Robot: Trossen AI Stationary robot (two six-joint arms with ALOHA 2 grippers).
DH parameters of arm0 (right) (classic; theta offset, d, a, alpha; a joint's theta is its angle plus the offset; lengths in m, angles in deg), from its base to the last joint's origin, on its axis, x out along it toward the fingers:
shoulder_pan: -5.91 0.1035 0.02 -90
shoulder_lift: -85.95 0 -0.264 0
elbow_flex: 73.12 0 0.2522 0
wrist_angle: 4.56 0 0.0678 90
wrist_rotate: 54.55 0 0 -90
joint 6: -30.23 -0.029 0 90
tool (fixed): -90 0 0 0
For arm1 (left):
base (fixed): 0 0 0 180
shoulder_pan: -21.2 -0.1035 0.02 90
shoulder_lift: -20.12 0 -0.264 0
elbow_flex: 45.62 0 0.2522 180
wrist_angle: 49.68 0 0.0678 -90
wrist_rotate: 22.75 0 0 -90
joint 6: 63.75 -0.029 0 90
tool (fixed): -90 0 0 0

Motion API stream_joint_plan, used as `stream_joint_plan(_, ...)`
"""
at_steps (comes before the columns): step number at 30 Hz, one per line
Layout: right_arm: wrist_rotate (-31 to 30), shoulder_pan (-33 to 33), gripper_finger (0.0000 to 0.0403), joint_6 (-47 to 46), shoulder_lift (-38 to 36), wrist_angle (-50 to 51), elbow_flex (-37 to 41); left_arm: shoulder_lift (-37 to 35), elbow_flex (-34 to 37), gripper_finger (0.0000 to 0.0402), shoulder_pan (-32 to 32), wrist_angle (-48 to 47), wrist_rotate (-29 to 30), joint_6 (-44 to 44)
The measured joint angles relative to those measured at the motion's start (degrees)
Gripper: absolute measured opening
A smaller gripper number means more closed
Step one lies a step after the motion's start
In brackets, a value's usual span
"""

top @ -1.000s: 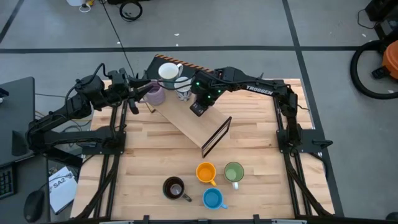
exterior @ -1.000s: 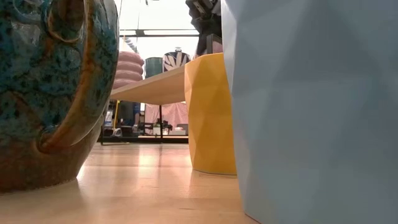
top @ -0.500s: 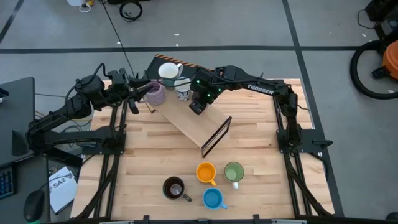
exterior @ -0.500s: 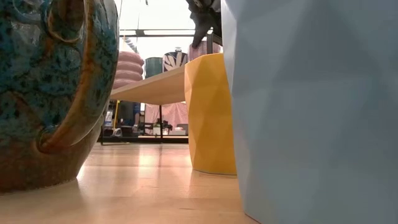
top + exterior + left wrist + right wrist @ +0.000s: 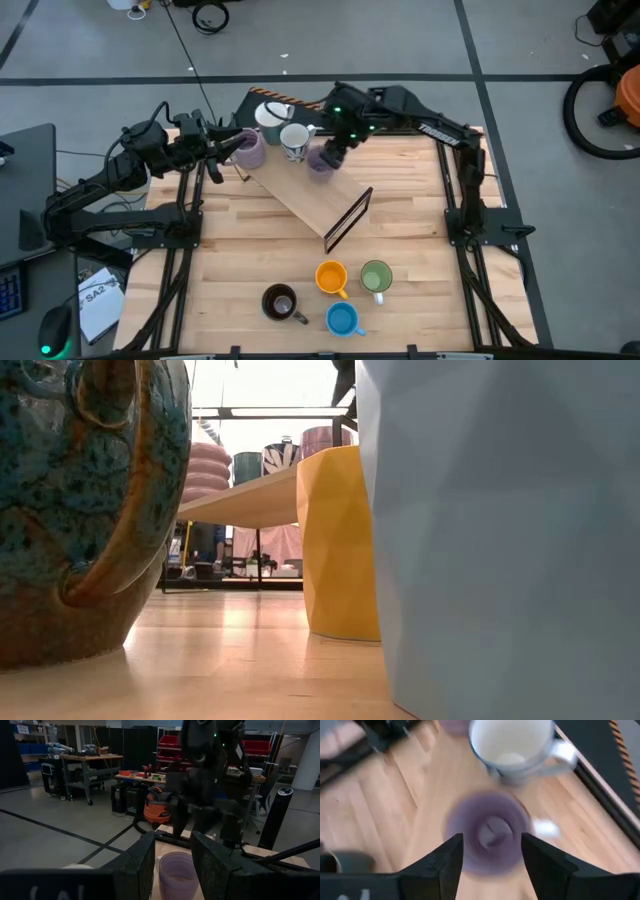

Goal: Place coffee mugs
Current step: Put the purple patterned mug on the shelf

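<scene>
A wooden shelf board (image 5: 300,195) lies slanted across the table's far half. On its far end stand two white mugs (image 5: 270,115) (image 5: 294,140) and two lilac mugs. My left gripper (image 5: 172,855) is open, level, with its fingers above the left lilac mug (image 5: 177,875) (image 5: 249,150). My right gripper (image 5: 492,862) (image 5: 335,148) is open and hovers above the other lilac mug (image 5: 487,830) (image 5: 320,161), which stands upright on the board. Orange (image 5: 331,277), green (image 5: 376,276), blue (image 5: 342,318) and brown (image 5: 280,300) mugs stand near the near edge. My left gripper's fingers (image 5: 140,865) hover well above the left lilac mug, coming level from the table's left. The mug stands upright on the board's left end. My right gripper touches nothing.
The board's dark end frame (image 5: 348,218) stands toward the table's middle. A striped dark edge (image 5: 300,100) runs behind the white mugs. In the low view the brown (image 5: 80,510), orange (image 5: 340,540) and blue (image 5: 500,540) mugs fill the foreground. Bare wood lies right of the board (image 5: 410,200).
My right gripper has risen and still hovers above the second lilac mug. It covered that mug before; now the mug stands in view below it on the board beside the white mug. The left arm has kept still.
</scene>
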Motion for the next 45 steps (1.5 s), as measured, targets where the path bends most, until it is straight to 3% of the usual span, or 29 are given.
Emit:
stream_joint_plan(6, -9.72, 1.97, 0.0238, 2.39, -3.38, 7.9, 1.42, -0.02, 0.0, 0.0133, 0.0, -0.07, -0.02, -0.04)
stream_joint_plan(12, -11.01, 5.04, 0.0276, 2.37, -6.4, 2.69, 8.61, -0.01, 0.0, 0.0133, -0.01, -0.09, 0.0, -0.53)
stream_joint_plan(20, -11.77, 7.19, 0.0311, -4.96, -11.45, -13.67, 31.24, 0.0, 0.0, 0.0133, 0.0, -0.41, 0.0, -0.63)
stream_joint_plan(26, -15.36, 8.39, 0.0316, -10.52, -12.63, -26.06, 40.58, -0.02, 0.0, 0.0133, 0.0, -0.57, 0.0, -0.04)
stream_joint_plan(31, -18.52, 8.37, 0.0313, -13.77, -12.61, -30.81, 44.0, -0.07, 0.0, 0.0133, 0.0, -0.62, 0.0, 0.32)
stream_joint_plan(45, -19.27, 6.62, 0.0311, -12.02, -12.5, -33.89, 44.23, -0.09, 0.0, 0.0133, 0.0, -0.61, 0.0, 0.48)
